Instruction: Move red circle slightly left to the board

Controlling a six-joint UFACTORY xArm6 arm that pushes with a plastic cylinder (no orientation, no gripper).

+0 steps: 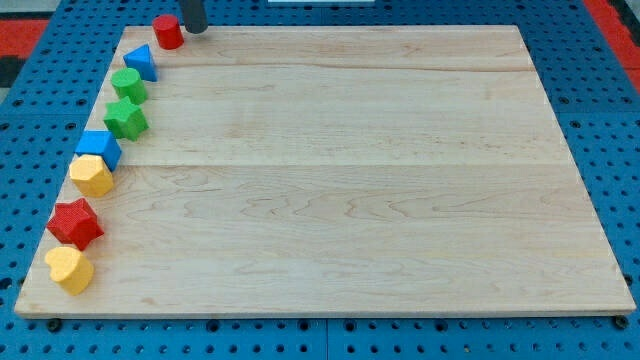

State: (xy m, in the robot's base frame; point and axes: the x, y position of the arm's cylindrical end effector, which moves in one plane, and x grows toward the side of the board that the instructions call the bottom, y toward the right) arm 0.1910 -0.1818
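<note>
Red circle [168,32] sits at the bench's [350,190] 11 o'clock corner, near the top edge. My tip [193,28] stands just beside it at its 3 o'clock, apparently touching or nearly so. No gripper on this rig, so no open or closed state. Judgement: tip placed for the leftward push; how much nudge remains, cannot tell.

Only the lower part of the arm's dark rod shows, entering from the view's top edge near the upper left. It stands close to upright. The tip [193,30] rests at the far edge of the worktop [350,180]; the rest of the arm is out of frame.
</note>
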